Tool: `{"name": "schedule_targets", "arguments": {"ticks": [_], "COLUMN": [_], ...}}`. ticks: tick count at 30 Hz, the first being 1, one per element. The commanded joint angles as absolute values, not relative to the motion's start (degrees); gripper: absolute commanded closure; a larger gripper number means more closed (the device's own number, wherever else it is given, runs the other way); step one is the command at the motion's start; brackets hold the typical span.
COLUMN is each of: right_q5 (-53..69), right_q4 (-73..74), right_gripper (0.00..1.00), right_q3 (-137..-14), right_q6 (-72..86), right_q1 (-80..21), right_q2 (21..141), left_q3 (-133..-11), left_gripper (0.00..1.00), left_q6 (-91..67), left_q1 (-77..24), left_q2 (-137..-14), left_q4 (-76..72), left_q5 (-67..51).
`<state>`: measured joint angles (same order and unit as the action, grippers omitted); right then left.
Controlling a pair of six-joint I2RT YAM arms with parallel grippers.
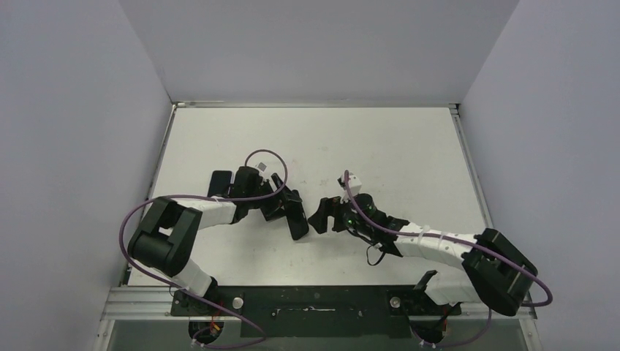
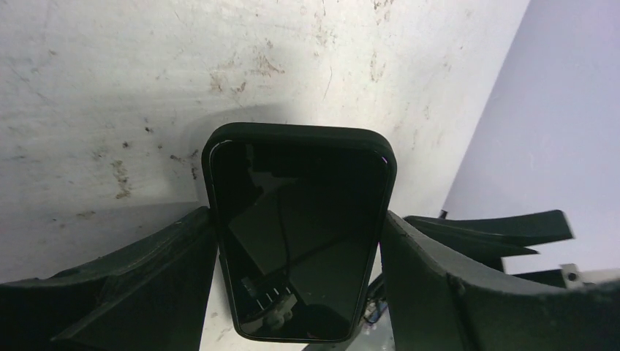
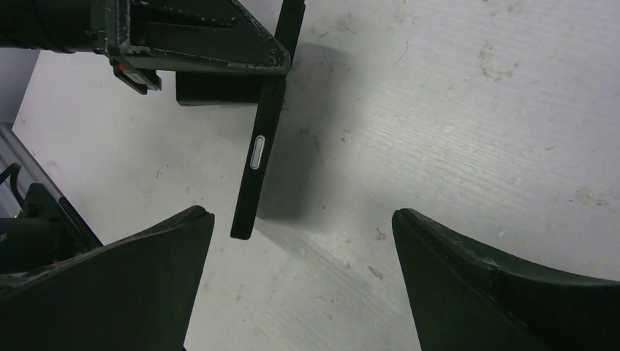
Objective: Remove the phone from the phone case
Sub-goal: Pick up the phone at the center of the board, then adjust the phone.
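The phone [image 2: 300, 241], dark screen facing the left wrist camera, sits inside its black phone case [image 2: 300, 137]. My left gripper [image 2: 298, 219] is shut on the case's two long sides and holds it off the table. In the top view the cased phone [image 1: 296, 216] hangs at the table's middle, tilted. The right wrist view shows the case [image 3: 248, 197] edge-on with a side button, its free end pointing down toward my right gripper [image 3: 303, 219]. The right gripper [image 1: 320, 217] is open and empty, just right of the case's lower end, not touching it.
The white, scuffed table [image 1: 395, 161] is boxed in by grey walls on the left, back and right. A black mounting rail [image 1: 314, 301] runs along the near edge. Purple cables [image 1: 267, 157] loop off both arms.
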<state>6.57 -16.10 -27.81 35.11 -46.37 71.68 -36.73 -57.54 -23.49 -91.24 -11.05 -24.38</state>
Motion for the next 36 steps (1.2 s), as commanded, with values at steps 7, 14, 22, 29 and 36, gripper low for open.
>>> {"name": "schedule_targets", "arguments": {"ticks": [7,14,22,29,36], "right_q5": [10.2,12.9,15.0,20.1,25.7], "right_q4": [-36.0,-39.7,-40.4,-42.0,-43.0], "right_gripper": [0.14,0.45,1.00,1.00,1.00], "right_q3": [-32.9,-34.6,-34.7,-33.6,-32.1], "right_q6": [34.6,35.8,35.2,36.7,40.1], "right_q1": [-47.9,-49.7,-49.2,-45.3,-38.8], "right_q2": [86.0,90.9,90.4,84.6,76.9], "left_q3": [-34.4,-34.2,-33.9,-33.7,-33.7], "left_gripper": [1.00,1.00,0.93,0.39,0.14], "left_q6": [-65.9,-65.9,-63.2,-54.8,-45.5], "left_q1": [-24.9,-25.7,-25.9,-25.5,-23.3], "left_q2": [-88.4,-87.8,-83.8,-75.8,-66.0], "left_q4": [-22.1,-24.0,-24.8,-24.4,-24.3], "left_q5": [-28.3,-27.7,-25.9,-24.6,-25.9]}}
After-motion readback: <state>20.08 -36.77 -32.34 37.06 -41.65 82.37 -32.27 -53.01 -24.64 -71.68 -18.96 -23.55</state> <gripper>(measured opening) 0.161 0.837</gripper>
